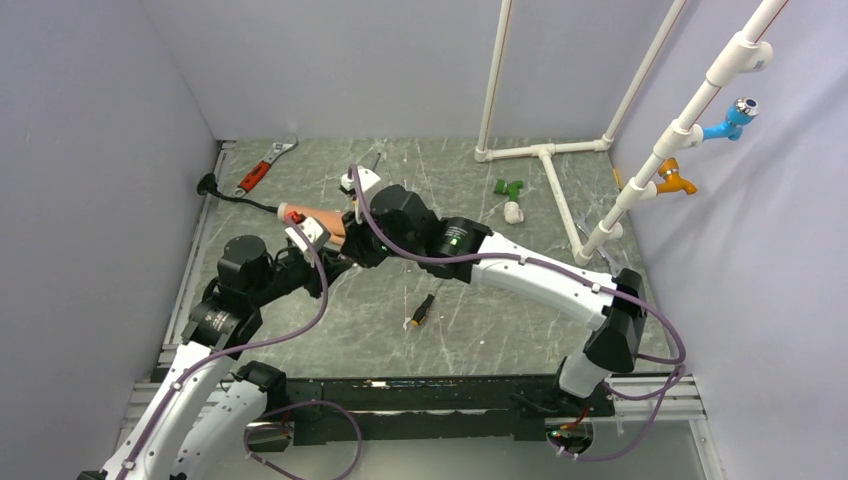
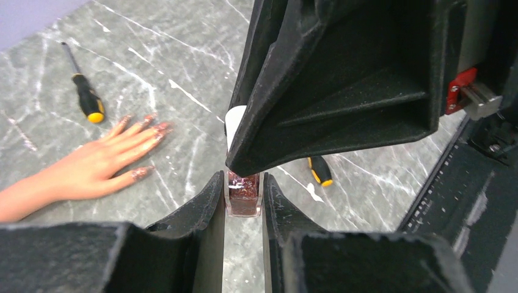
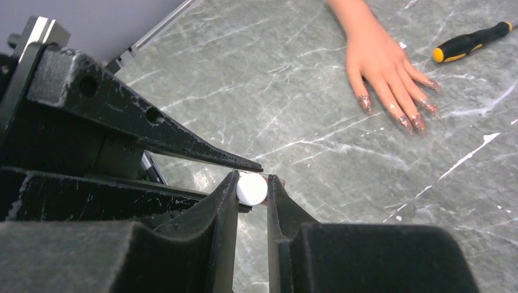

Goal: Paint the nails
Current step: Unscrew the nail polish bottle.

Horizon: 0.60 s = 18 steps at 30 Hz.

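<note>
Grey marbled tabletop (image 2: 183, 73) here. The nails (image 3: 406, 119) look glittery already, on the mannequin hand (image 2: 91, 168) lying flat, left of centre. Near it, the left tool (image 2: 243, 183) is clamped on the polish bottle (image 2: 243, 198), steadying it I guess, while the right tool (image 3: 252, 177) pinches the white cap (image 3: 251, 188), probably to work the brush. A screwdriver (image 3: 467, 41) lies nearby.

L arm (image 1: 185, 400), R arm (image 1: 545, 277): white links, black joints; purple cables (image 1: 322, 300); green LED (image 1: 452, 240) on R; black fingers (image 3: 214, 213).
</note>
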Available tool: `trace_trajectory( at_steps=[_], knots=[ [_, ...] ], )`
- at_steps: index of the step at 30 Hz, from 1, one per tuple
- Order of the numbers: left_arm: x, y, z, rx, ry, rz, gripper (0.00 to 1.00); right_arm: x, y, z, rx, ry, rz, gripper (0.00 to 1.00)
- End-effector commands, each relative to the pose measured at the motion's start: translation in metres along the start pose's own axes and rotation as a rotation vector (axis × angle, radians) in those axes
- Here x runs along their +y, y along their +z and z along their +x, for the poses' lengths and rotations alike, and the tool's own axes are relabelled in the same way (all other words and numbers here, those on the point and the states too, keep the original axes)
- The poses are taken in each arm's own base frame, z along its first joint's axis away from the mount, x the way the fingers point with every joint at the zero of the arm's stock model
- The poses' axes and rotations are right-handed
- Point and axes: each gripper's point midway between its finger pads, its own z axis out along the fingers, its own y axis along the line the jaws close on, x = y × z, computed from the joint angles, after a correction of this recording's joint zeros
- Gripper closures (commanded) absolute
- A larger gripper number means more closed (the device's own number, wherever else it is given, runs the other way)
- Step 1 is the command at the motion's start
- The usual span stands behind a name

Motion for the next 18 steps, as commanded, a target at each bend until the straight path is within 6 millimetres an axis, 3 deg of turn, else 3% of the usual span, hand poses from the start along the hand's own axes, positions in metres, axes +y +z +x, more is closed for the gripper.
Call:
trace_trajectory(
  at_steps=[1, 12, 18],
  knots=[
    [-0.019, -0.006, -0.037, -0.112, 0.079, 0.098, 1.00, 0.024, -0.020, 0.003, -0.028, -0.093, -0.151, 1.00],
    [-0.081, -0.021, -0.042, -0.168, 0.138, 0.479, 1.00, 0.047, -0.056, 0.035, -0.007, -0.243, -0.389, 1.00],
    [-0.099, -0.029, -0.041, -0.180, 0.143, 0.608, 1.00, 0.066, -0.071, 0.052, 0.034, -0.280, -0.552, 1.00]
  ],
)
